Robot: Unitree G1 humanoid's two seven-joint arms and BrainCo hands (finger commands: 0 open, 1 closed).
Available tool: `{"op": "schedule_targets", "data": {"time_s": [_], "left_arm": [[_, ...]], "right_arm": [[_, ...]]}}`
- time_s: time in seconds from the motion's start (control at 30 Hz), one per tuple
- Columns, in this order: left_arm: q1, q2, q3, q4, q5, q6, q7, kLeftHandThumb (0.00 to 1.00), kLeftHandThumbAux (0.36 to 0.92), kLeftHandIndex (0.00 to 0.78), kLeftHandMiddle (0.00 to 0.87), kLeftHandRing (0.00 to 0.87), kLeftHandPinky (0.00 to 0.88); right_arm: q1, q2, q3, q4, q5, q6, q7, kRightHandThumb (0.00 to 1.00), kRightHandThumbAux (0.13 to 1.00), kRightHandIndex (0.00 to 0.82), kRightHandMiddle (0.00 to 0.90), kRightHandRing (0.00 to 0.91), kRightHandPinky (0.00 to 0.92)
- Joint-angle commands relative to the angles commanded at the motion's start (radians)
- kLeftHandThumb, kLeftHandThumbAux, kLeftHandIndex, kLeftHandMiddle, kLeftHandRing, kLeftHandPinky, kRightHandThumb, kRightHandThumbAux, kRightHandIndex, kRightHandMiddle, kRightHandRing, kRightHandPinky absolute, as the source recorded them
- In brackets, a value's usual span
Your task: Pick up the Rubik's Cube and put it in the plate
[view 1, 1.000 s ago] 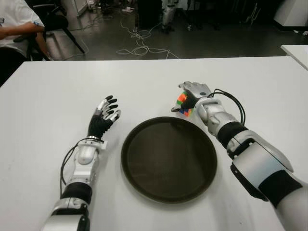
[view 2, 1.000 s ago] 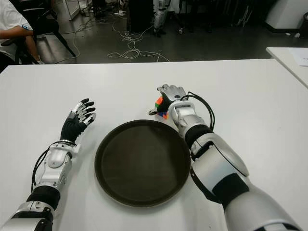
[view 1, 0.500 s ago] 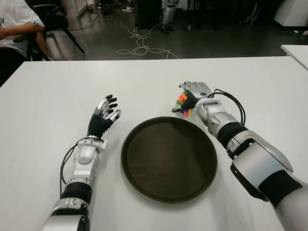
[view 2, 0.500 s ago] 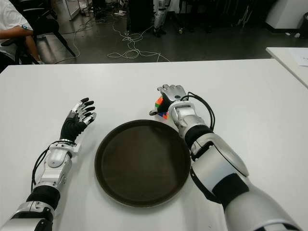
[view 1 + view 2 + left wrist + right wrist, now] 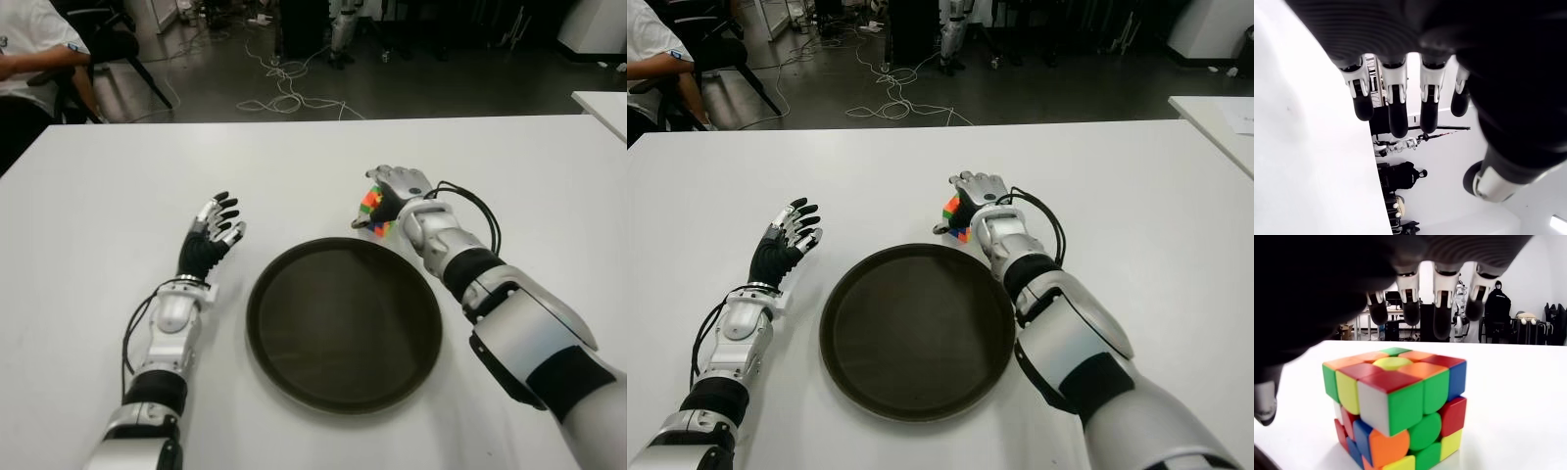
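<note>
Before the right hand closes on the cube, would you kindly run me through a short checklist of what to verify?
1. Multicoloured Rubik's Cube sits flat on the white table: ok.
2. Right hand is over the cube, fingers hanging above its top face: ok.
3. Fingers closed on the cube: not ok; the right wrist view shows a gap above the cube.
4. Round dark plate holds nothing and lies just beside the cube, nearer the robot: ok.
5. Left hand is open, to the left of the plate and off the path: ok.
6. Thumb placed against a cube side: cannot tell.
</note>
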Motion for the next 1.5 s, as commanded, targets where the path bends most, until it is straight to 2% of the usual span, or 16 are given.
{"op": "schedule_targets", "data": {"time_s": [0.23,0.47,0.7,1.07,1.37,1.5], "left_arm": [[0.005,0.001,-0.001,-0.010,0.002,0.011,0.000,0.074,0.692,0.103,0.169,0.153,0.111],[0.010,-0.002,-0.003,-0.021,0.005,0.015,0.004,0.063,0.669,0.102,0.167,0.151,0.108],[0.007,-0.004,-0.004,-0.017,0.010,0.014,0.011,0.059,0.664,0.107,0.171,0.145,0.094],[0.004,-0.006,-0.002,-0.010,0.003,0.011,0.005,0.093,0.685,0.092,0.169,0.148,0.104],[0.007,-0.009,-0.006,-0.022,0.009,0.013,0.014,0.071,0.684,0.103,0.172,0.152,0.114],[0.009,-0.009,-0.009,-0.026,0.014,0.012,0.018,0.058,0.682,0.099,0.167,0.146,0.105]], "right_arm": [[-0.005,-0.013,-0.010,0.001,-0.001,-0.003,-0.007,0.000,0.446,0.080,0.124,0.144,0.190],[-0.006,-0.024,-0.015,0.002,0.000,-0.006,-0.005,0.000,0.443,0.069,0.115,0.159,0.244],[0.000,-0.034,-0.012,0.004,-0.003,-0.023,-0.014,0.000,0.453,0.082,0.146,0.195,0.278],[0.005,-0.034,0.009,0.014,-0.020,-0.030,-0.024,0.000,0.448,0.111,0.161,0.199,0.269],[0.015,-0.035,0.019,0.013,-0.022,-0.037,-0.026,0.000,0.460,0.117,0.169,0.209,0.279],[0.017,-0.035,0.024,0.015,-0.023,-0.036,-0.025,0.000,0.456,0.115,0.162,0.194,0.257]]}}
